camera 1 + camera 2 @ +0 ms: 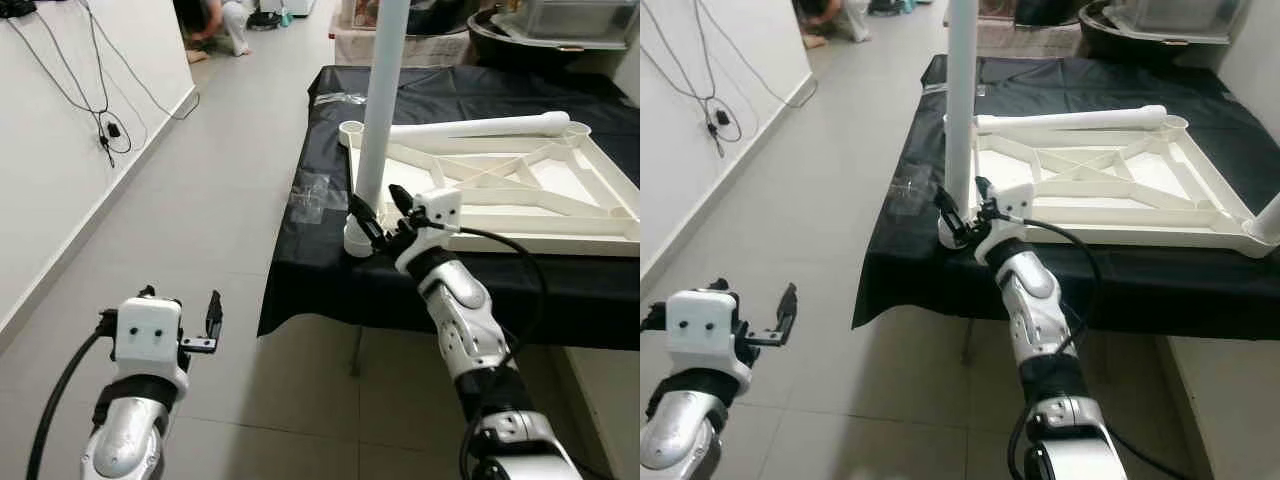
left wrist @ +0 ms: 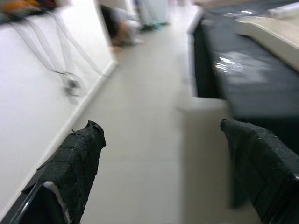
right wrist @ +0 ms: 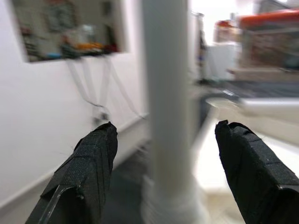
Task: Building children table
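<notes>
**Upturned tabletop on black-draped bench, two legs upright**

While lying face down on the black-covered bench (image 1: 420, 290), white tabletop (image 1: 520, 185); upright legs (image 1: 380, 100) socketed at near corners. Either side of left leg, right gripper (image 1: 380, 215), fingers apart. Over floor, left gripper (image 1: 180, 320), spread.

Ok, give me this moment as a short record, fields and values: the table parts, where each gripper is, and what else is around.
surface: black-covered table
tabletop frame: white, lying upside down on the black cover
upright legs: white tubes standing in the frame's near-left and near-right corner sockets
loose leg: white tube lying along the frame's far edge
right gripper: open, fingers on either side of the near-left upright leg's base, not closed on it
left gripper: open, over the floor left of the table
background: person crouched far down the room; cables on the left wall
</notes>
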Robot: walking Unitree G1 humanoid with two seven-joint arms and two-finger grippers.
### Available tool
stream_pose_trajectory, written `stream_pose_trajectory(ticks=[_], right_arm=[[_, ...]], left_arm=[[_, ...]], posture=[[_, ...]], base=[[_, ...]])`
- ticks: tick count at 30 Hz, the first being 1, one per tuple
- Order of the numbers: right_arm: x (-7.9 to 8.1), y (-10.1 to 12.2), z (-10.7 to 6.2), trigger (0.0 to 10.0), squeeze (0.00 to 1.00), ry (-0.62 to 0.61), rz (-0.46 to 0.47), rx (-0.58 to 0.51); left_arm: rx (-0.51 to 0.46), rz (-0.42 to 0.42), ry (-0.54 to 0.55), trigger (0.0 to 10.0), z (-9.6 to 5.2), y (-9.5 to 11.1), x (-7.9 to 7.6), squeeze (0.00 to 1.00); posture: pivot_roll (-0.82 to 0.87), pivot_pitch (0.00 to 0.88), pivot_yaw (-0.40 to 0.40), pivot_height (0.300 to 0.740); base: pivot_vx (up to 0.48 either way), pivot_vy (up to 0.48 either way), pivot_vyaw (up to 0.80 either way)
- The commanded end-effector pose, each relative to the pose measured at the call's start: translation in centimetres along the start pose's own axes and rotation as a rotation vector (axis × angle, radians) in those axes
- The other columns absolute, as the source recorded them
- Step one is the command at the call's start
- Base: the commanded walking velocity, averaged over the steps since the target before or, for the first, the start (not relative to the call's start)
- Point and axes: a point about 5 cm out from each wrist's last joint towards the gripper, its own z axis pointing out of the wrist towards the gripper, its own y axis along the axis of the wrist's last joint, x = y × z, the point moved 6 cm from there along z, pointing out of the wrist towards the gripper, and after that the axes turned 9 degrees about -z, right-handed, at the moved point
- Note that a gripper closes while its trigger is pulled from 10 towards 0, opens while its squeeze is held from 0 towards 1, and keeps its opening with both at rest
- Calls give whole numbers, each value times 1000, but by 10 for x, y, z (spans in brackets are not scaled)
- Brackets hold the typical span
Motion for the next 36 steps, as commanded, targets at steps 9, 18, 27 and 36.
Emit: stream_pose_trajectory(ticks=[9, 18, 27, 36], right_arm=[[-16, -13, -7, 10000, 0, -166, -53, 60], [-17, -16, -6, 10000, 0, -202, -67, 92], [-11, -14, 0, 10000, 0, -225, -54, 85], [-15, -10, 3, 10000, 0, -270, -55, 79]], left_arm=[[-82, 38, 130, 10000, 11, 19, 28, 0], [-87, 54, 242, 10000, 12, 21, 50, 0], [-101, 94, 339, 10000, 11, 24, 73, 0], [-96, 82, 294, 10000, 13, 21, 65, 0]], posture=[[62, 0, -34, 740], [65, 0, -33, 740], [65, 0, -36, 740], [65, 0, -37, 740]], base=[[0, 0, -437], [0, 0, -792], [0, 0, -51], [241, 0, 0]])
